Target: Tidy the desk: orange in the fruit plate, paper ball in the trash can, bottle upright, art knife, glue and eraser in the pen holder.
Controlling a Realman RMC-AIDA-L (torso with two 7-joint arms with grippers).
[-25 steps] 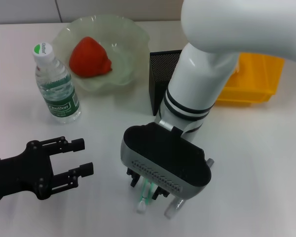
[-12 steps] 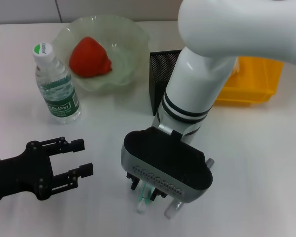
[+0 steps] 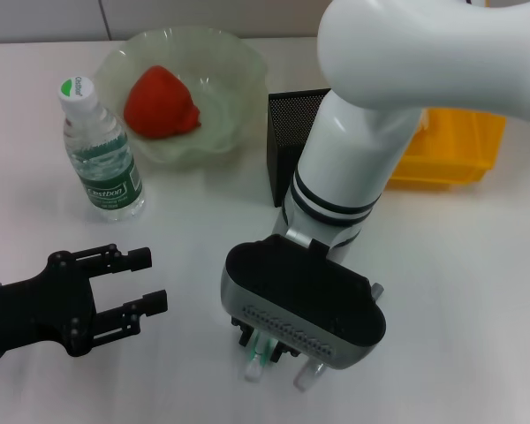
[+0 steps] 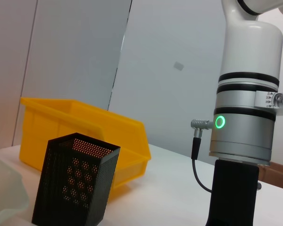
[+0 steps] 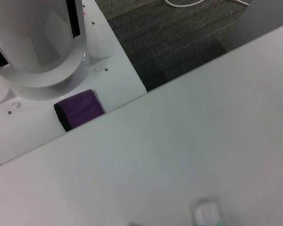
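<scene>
The right claw [image 3: 269,346] points straight down at the near edge of the table [image 3: 477,265], over a green-and-white glue stick [image 3: 257,360] lying there; its grip cannot be told. The left claw [image 3: 146,281] hovers spread open and empty at the near left. The orange [image 3: 160,102] sits in the fruit plate [image 3: 225,71], the bottle [image 3: 100,152] stands upright beside it, and the pen holder [image 3: 290,132] stands by the yellow bin [image 3: 455,141].

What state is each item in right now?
bottle: upright, capped
orange: in the plate
pen holder: upright
yellow bin: upright, contents hidden
left hand: open, empty
right hand: low, over a green-white item, grip cannot be told
</scene>
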